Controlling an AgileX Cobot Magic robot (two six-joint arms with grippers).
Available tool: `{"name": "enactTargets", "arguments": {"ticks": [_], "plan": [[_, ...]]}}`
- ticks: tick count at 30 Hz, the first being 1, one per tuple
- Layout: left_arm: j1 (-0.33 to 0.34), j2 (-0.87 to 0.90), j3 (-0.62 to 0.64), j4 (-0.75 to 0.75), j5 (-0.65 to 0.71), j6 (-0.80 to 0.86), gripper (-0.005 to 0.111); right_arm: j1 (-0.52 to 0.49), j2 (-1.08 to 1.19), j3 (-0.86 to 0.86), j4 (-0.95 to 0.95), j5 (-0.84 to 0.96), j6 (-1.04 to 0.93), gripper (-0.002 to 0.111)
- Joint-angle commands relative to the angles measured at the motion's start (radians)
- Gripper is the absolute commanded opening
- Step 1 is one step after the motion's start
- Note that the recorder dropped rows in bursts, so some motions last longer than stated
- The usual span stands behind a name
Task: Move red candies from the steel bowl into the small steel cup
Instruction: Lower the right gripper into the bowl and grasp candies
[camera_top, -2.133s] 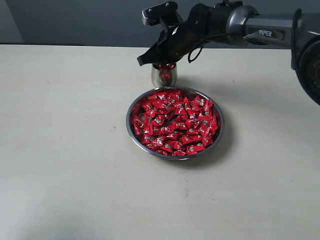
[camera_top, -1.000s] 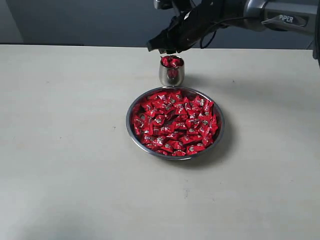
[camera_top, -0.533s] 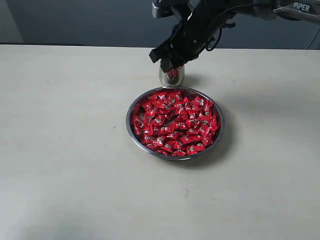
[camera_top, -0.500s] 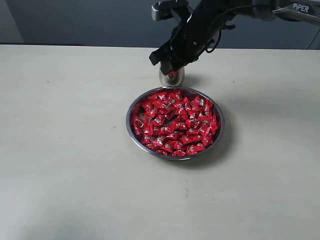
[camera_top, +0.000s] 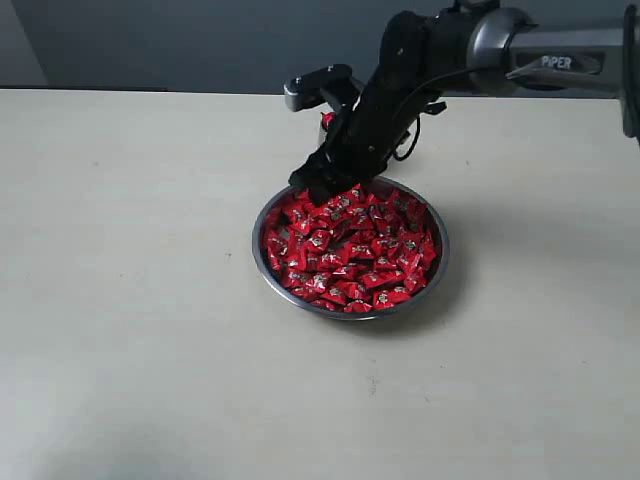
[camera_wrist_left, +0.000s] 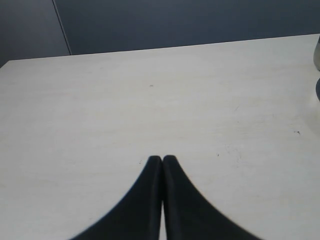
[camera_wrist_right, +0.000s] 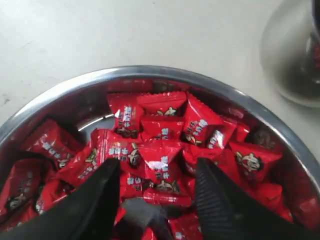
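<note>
As viewed from the near edge of the table (camera_top: 150, 380), the steel bowl (camera_top: 346, 314) is standing first, around the middle of the tabletop; the red candies (camera_top: 350, 250) are filling it in a heaped layer almost to the rim, each wrapper showing a small pale-and-dark mark; at the bowl's far-left side the right gripper (camera_top: 318, 188) is dipping in from above, its arm (camera_top: 520, 45) reaching down from the upper right of the exterior view; in the right wrist view its black fingers (camera_wrist_right: 100, 200) are standing apart, straddling a few candies and closed on none, though whether the tips are touching the pile cannot be told; just beyond the bowl the small steel cup (camera_wrist_right: 292, 65) is standing on the table, near the rim but apart from it, and is largely hidden behind the arm in the exterior view, where only a sliver of red is showing at its top; separately, the left gripper (camera_wrist_left: 161, 161) is hovering over pale table, fingers pressed together and holding nothing; its place relative to the bowl cannot be told.
</note>
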Motion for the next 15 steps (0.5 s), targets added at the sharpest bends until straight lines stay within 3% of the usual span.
{"name": "enactTargets", "arguments": {"ticks": [1, 6, 11, 15], "plan": [[-0.008, -0.005, -0.008, 0.002, -0.005, -0.002, 0.000, 0.021, 0.032, 0.005, -0.035, -0.063, -0.008, 0.046], [-0.008, -0.005, -0.008, 0.002, -0.005, -0.002, 0.000, 0.023, 0.058, 0.005, -0.073, -0.070, 0.003, 0.041], [-0.008, -0.005, -0.008, 0.002, -0.005, -0.002, 0.000, 0.023, 0.062, 0.005, -0.092, -0.027, 0.015, 0.003], [-0.008, -0.005, -0.008, 0.002, -0.005, -0.002, 0.000, 0.023, 0.053, 0.005, -0.097, -0.011, 0.022, 0.000]]}}
